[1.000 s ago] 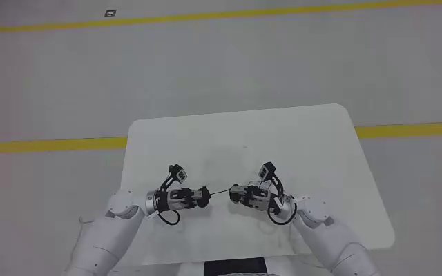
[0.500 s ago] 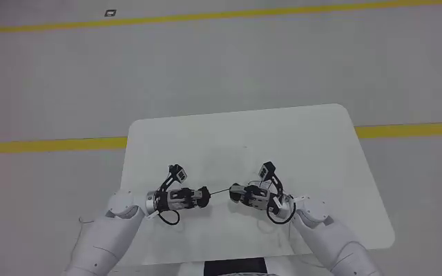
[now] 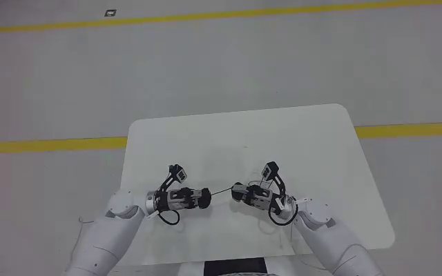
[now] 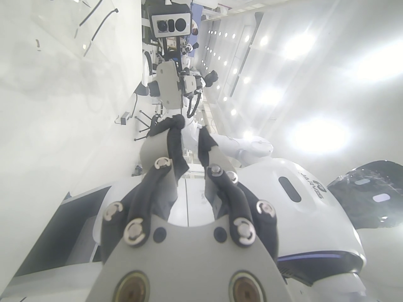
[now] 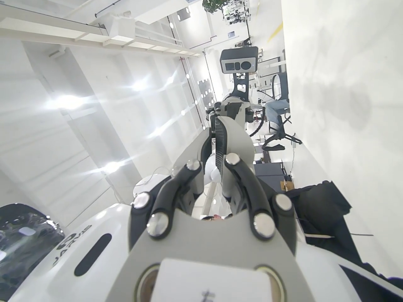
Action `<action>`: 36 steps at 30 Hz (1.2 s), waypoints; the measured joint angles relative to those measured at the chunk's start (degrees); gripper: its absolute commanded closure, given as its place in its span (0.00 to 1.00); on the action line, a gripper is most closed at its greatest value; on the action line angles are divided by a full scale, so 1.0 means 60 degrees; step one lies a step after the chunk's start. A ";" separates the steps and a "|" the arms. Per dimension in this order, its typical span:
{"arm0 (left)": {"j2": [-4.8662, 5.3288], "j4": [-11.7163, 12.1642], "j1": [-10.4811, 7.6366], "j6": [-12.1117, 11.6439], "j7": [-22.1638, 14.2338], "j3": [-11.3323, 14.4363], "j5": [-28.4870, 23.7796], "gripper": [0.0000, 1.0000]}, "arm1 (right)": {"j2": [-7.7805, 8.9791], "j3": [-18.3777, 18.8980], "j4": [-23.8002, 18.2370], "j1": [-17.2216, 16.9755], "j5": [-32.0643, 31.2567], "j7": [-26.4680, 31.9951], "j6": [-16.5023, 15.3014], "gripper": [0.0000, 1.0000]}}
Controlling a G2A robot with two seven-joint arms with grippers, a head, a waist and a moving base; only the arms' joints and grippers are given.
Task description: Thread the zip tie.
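A thin black zip tie (image 3: 219,192) runs in a straight line between my two grippers, which face each other tip to tip above the near middle of the white table (image 3: 311,138). My left gripper (image 3: 206,195) is opening at one end. Its black-padded fingers (image 4: 174,146) stand close together with a narrow gap at the tips. My right gripper (image 3: 235,192) holds the other end, its ribbed fingers (image 5: 220,139) pressed together. The tie itself is hidden in both wrist views. Beyond each gripper's own fingers, the other gripper shows head-on.
Several spare black zip ties lie under a clear plastic sheet (image 4: 78,10) on the table on the right arm's side. Yellow floor lines (image 3: 62,145) run past the table's far side.
The right gripper has shifted very slightly away from the left one. The zip tie still spans the gap and the left arm has kept still.
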 measured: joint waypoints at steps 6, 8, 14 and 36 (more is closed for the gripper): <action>0.0000 0.0000 0.0000 0.0000 0.0000 0.0000 0.0000 0.00 | 0.0004 0.0035 -0.0128 -0.0077 0.0030 -0.0279 -0.0210 1.00; 0.0000 0.0000 0.0000 0.0000 0.0000 0.0000 0.0000 0.00 | 0.0011 0.0091 -0.0142 -0.0086 0.0042 -0.0302 -0.0406 1.00; 0.0000 0.0000 0.0000 0.0000 0.0000 0.0000 0.0000 0.00 | 0.0018 0.0125 -0.0131 -0.0087 0.0005 -0.0317 -0.0491 1.00; 0.0017 0.0205 -0.0148 -0.0795 -0.0208 0.0265 0.0134 0.00 | -0.0030 -0.0123 -0.0265 -0.0159 0.0133 -0.0387 -0.0763 1.00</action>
